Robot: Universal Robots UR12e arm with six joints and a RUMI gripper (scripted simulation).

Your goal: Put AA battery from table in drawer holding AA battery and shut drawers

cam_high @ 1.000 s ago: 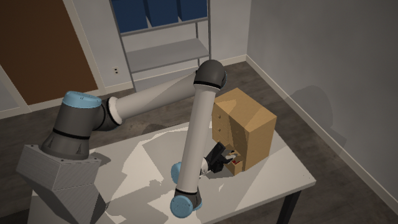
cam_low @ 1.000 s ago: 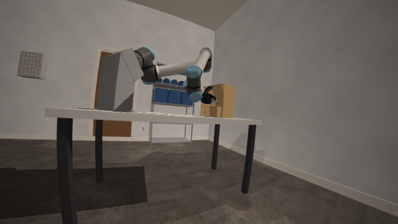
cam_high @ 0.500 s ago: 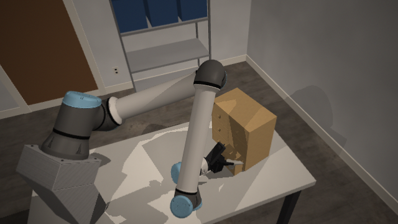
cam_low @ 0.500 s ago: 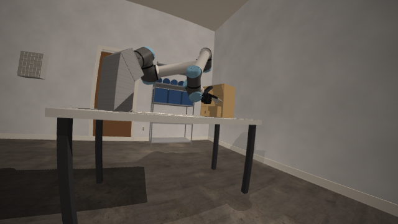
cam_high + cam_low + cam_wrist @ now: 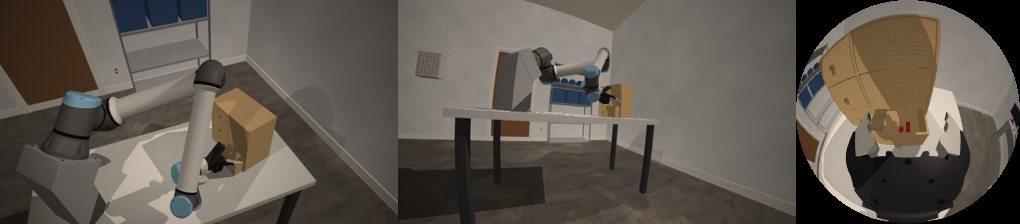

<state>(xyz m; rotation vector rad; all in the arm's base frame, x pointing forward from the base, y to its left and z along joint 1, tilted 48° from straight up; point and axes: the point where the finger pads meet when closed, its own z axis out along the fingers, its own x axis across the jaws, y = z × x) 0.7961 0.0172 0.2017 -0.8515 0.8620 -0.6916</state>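
Batteries look small and blurred inside drawer.

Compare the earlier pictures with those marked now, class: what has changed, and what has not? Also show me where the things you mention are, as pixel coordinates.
The gripper (image 5: 237,163) (image 5: 618,99) (image 5: 907,113) has opened wide; its fingers stood closer together a second ago, above the open drawer (image 5: 239,168) (image 5: 913,140). It holds nothing now. The chest (image 5: 261,146) (image 5: 627,101) (image 5: 896,50) and the pulled-out drawer look unmoved.
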